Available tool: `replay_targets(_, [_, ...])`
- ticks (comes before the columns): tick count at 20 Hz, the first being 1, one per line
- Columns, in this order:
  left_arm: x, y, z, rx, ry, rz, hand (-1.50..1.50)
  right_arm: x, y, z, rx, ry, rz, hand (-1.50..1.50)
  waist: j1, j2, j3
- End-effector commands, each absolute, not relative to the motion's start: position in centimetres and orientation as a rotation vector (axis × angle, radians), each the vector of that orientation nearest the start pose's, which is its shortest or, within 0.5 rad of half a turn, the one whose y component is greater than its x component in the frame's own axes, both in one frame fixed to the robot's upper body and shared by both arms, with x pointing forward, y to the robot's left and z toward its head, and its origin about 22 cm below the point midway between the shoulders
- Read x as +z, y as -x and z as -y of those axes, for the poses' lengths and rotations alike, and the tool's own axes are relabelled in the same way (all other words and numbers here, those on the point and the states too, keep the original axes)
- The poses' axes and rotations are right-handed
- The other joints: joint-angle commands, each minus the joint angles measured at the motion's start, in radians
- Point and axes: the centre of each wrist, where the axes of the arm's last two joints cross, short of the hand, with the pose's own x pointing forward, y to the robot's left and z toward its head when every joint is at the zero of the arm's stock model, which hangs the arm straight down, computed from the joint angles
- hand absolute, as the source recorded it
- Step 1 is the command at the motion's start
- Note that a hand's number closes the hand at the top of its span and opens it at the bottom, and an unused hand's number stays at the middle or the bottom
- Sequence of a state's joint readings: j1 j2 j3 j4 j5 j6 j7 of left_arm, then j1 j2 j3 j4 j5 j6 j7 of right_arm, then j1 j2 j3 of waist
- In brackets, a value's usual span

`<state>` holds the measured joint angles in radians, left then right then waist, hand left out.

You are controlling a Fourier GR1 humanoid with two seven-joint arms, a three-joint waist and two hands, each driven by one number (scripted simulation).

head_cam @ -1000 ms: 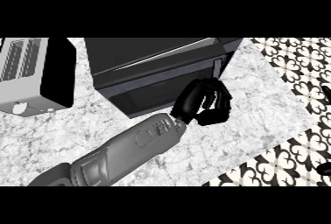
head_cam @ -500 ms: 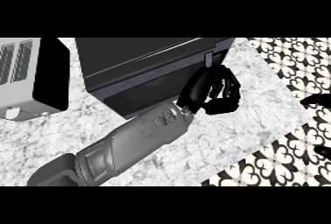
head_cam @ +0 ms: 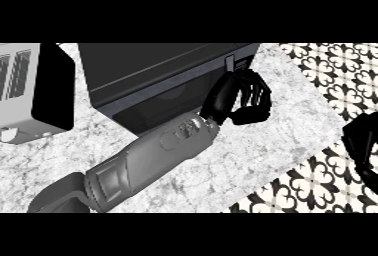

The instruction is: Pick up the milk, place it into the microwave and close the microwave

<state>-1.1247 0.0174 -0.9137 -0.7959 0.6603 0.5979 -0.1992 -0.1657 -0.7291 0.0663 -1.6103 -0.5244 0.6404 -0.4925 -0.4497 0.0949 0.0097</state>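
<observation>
Microwave [head_cam: 159, 75]: dark boxy body on marbled counter [head_cam: 221, 165], door shut; milk not visible. Left hand [head_cam: 240, 97], fingers curled, at microwave's front right corner. Right hand [head_cam: 365, 145] at right edge over patterned floor [head_cam: 325, 75]; fingers indiscernible. Ribbed silver toaster [head_cam: 26, 90] far left.

1. You see a black hand [head_cam: 240, 100] on a grey forearm [head_cam: 144, 160].
2. Just behind and left of that hand, the microwave [head_cam: 148, 75] is dark grey to black.
3. Under the hand, the counter [head_cam: 244, 150] is white marble, veined with grey.
4. Far left of it, the toaster [head_cam: 26, 90] is light grey with a black side.
5. To its right, the floor [head_cam: 332, 75] carries a black-and-white floral tile pattern.
6. At the right edge, your other hand [head_cam: 363, 145] is black too.
</observation>
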Motion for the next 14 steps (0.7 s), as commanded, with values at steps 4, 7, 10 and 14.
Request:
replay_targets(4, [10.3, -35.6, 3.4, -0.532, 0.146, 1.840, 1.50, 13.4, -27.0, 32.5, 0.851, -0.820, 2.007, 1.50, -0.039, 0.001, 0.002])
replay_targets(7, [10.7, -35.8, 3.5, -0.507, 0.142, 1.847, 1.50, 13.7, -26.8, 32.0, 0.864, -0.839, 2.005, 1.50, -0.042, 0.001, 0.003])
replay_targets(10, [10.7, -36.1, 3.4, -0.511, 0.134, 1.854, 1.50, 13.7, -26.4, 31.5, 0.869, -0.864, 1.992, 1.50, -0.058, 0.006, 0.003])
replay_targets(14, [11.6, -36.7, 3.6, -0.511, 0.129, 1.876, 1.50, 14.3, -26.1, 30.8, 0.895, -0.884, 1.992, 1.50, -0.060, 0.011, 0.003])
